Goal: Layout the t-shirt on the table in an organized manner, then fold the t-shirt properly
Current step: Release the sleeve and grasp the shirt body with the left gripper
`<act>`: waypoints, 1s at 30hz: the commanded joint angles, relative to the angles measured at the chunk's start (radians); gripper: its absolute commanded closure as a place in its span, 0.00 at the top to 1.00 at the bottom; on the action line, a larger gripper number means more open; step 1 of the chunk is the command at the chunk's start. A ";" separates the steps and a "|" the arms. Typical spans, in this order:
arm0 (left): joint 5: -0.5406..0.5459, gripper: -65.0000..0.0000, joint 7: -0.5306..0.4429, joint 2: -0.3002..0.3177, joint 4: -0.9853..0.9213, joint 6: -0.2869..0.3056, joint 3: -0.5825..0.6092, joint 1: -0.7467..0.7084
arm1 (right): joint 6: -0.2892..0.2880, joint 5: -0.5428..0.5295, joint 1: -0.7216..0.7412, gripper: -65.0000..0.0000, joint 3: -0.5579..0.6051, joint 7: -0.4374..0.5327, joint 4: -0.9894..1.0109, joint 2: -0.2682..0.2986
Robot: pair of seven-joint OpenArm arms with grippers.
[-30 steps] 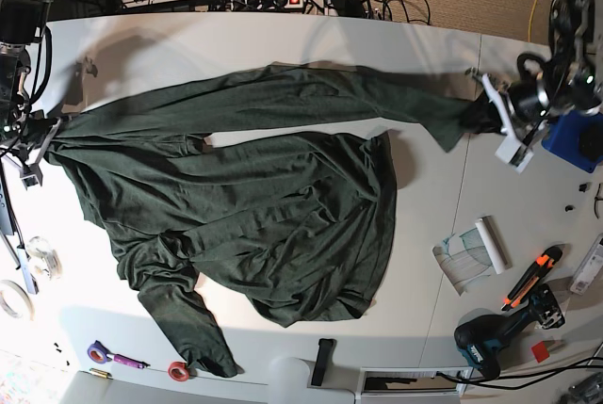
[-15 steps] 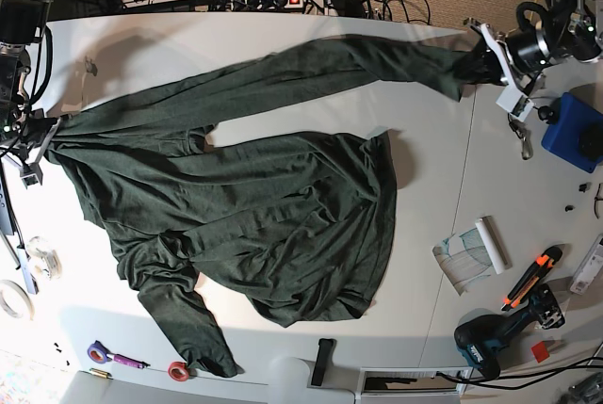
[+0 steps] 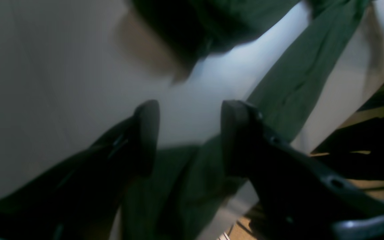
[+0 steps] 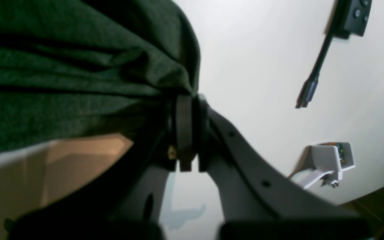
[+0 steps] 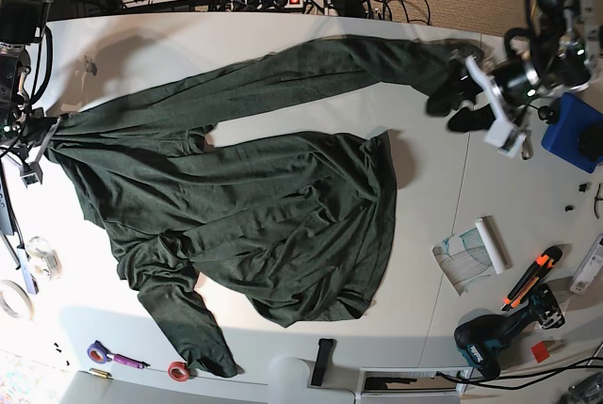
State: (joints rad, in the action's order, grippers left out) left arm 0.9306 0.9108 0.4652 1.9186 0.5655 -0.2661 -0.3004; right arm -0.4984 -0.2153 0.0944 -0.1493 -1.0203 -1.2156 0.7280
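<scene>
T-shirt sprawls wrinkled across the bench, soft, light and limp: right gripper pinches its frame-left edge, left gripper gapes empty by the upper-right sleeve, so grab cuffs or seams.

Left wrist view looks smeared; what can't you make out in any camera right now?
Left wrist: blur smears the sleeve below the open left gripper; its end is unreadable.
Right wrist: bunched t-shirt hides which part the right gripper pinches.
Base: the right gripper is small but readable.
</scene>
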 commanded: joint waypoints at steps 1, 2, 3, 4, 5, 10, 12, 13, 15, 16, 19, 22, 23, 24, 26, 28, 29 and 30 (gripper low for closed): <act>-0.003 0.48 -0.021 0.005 0.013 -0.016 0.018 0.027 | 0.001 0.003 0.019 0.00 -0.009 0.003 -0.012 0.031; -0.031 0.48 -0.021 -0.004 0.008 -0.031 0.045 0.051 | 0.001 0.003 0.019 0.00 -0.009 0.003 -0.012 0.031; -0.060 0.48 -0.022 -0.012 0.001 -0.039 0.076 0.075 | 0.001 0.003 0.019 0.00 -0.009 0.003 -0.012 0.031; -0.089 0.48 -0.026 -0.019 -0.009 -0.053 0.109 0.099 | 0.001 0.003 0.019 0.00 -0.009 0.003 -0.012 0.031; -0.123 0.48 -0.043 -0.022 -0.023 -0.061 0.143 0.121 | 0.001 0.003 0.019 0.00 -0.009 0.003 -0.012 0.031; -0.266 0.48 -0.104 -0.022 -0.083 -0.133 0.281 0.227 | 0.001 0.003 0.019 0.00 -0.009 0.003 -0.012 0.031; -0.266 0.48 -0.101 -0.022 -0.104 -0.118 0.323 0.253 | 0.001 0.003 0.019 0.00 -0.009 0.004 -0.012 0.031; -0.266 0.48 -0.099 -0.022 -0.109 -0.111 0.344 0.262 | 0.001 0.003 0.019 0.00 -0.009 0.004 -0.012 0.031; -0.276 0.48 -0.102 -0.023 -0.113 -0.103 0.383 0.274 | 0.001 0.003 0.019 0.00 -0.009 0.004 -0.012 0.031; -0.296 0.48 -0.108 -0.025 -0.115 -0.107 0.402 0.280 | 0.001 0.003 0.019 0.00 -0.009 0.004 -0.012 0.031; -0.373 0.48 -0.158 -0.048 -0.123 -0.151 0.437 0.292 | 0.001 0.003 0.019 0.00 -0.009 0.004 -0.012 0.031; -0.413 0.48 -0.178 -0.082 -0.142 -0.166 0.441 0.310 | 0.001 0.002 0.019 0.00 -0.009 0.005 -0.012 0.031; -0.417 0.48 -0.179 -0.092 -0.155 -0.166 0.441 0.321 | 0.001 0.003 0.019 0.00 -0.009 0.004 -0.012 0.031; -0.418 0.48 -0.179 -0.100 -0.171 -0.166 0.441 0.333 | 0.001 0.003 0.019 0.00 -0.009 0.004 -0.012 0.031; -0.414 0.48 -0.178 -0.118 -0.204 -0.166 0.441 0.355 | 0.001 0.003 0.019 0.00 -0.009 0.004 -0.012 0.031; -0.413 0.48 -0.179 -0.137 -0.235 -0.165 0.441 0.371 | 0.001 0.003 0.019 0.00 -0.009 0.005 -0.012 0.031; -0.412 0.47 -0.179 -0.145 -0.250 -0.165 0.441 0.376 | 0.001 0.002 0.019 0.00 -0.009 0.005 -0.012 0.031; -0.415 0.45 -0.179 -0.156 -0.265 -0.165 0.441 0.379 | 0.001 0.003 0.019 0.00 -0.009 0.006 -0.012 0.031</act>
State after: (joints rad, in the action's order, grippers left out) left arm 0.5041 0.7536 0.3061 1.6360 0.3954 0.1787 0.0631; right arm -0.5007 -0.2157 0.0948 -0.1493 -1.0203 -1.2156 0.7280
